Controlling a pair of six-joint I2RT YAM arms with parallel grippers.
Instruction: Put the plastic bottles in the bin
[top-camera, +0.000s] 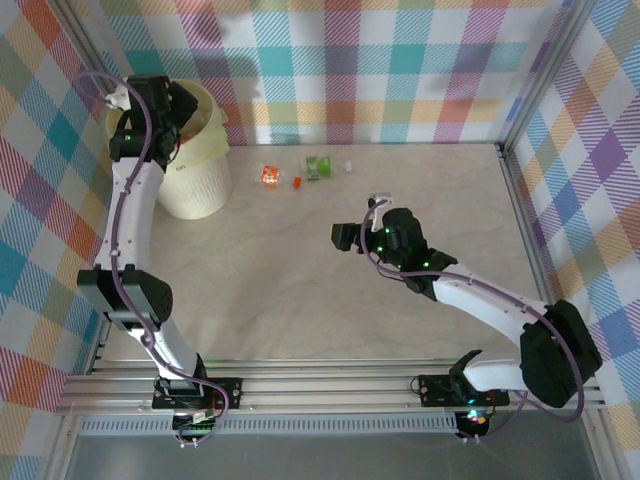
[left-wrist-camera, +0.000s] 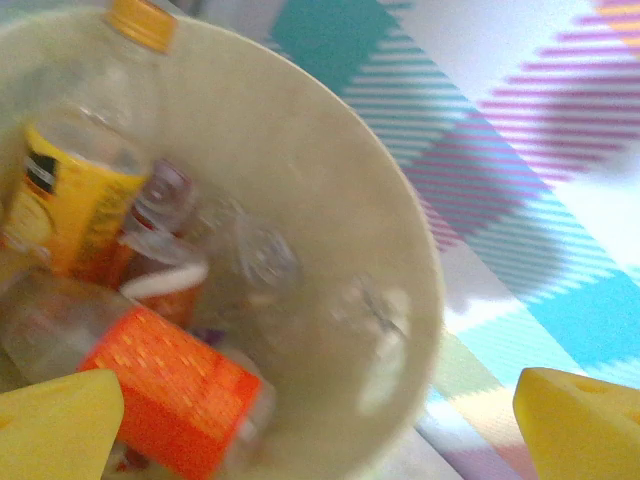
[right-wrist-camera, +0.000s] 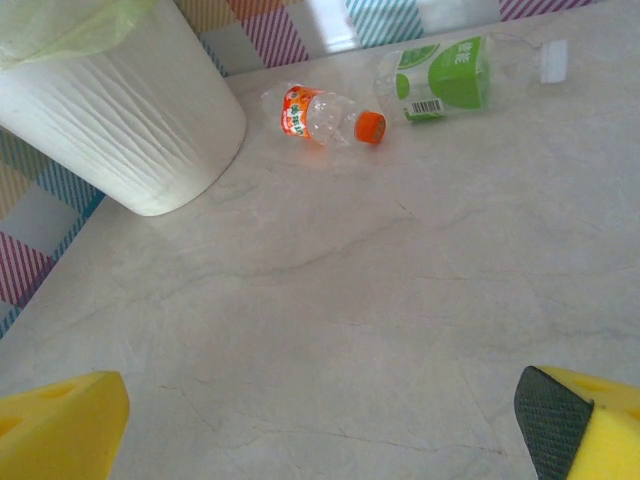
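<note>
Pale marbled counter (top-camera: 330, 300) carries two crushed clear plastic bottles (right-wrist-camera: 320, 112) near the pale-yellow round plastic bin (top-camera: 195, 185), more bottles (left-wrist-camera: 170, 390) inside it under the released left end effector (left-wrist-camera: 320, 430); right end effector (right-wrist-camera: 320, 430) also released.

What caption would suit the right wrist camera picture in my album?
Open right gripper above the table, facing an orange-capped bottle and a green-labelled bottle near the pale bin.
</note>
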